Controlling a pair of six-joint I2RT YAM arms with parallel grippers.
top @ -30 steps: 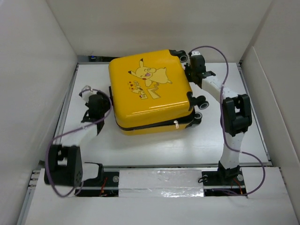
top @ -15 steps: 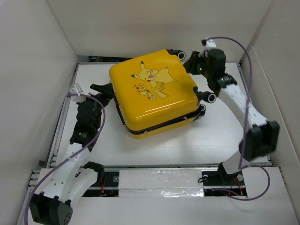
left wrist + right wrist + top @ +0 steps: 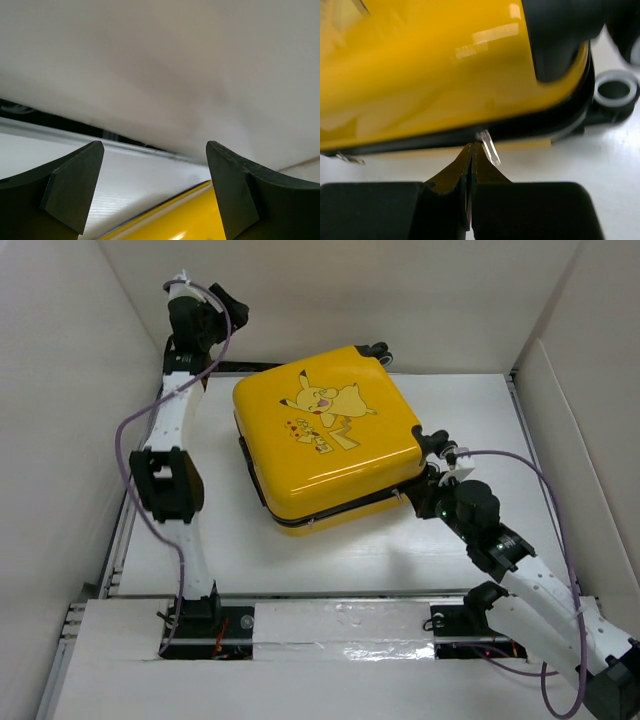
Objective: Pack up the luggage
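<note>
Right tool (image 3: 471,146) pinched at luggage (image 3: 330,455) seam edge; left tool (image 3: 155,150) spread, aloft.

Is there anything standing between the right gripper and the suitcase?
Nothing visible does. The right gripper is shut, and its tips are right at the black zipper seam of the suitcase. A small clear zipper pull hangs just beside the tips, not between them.
</note>
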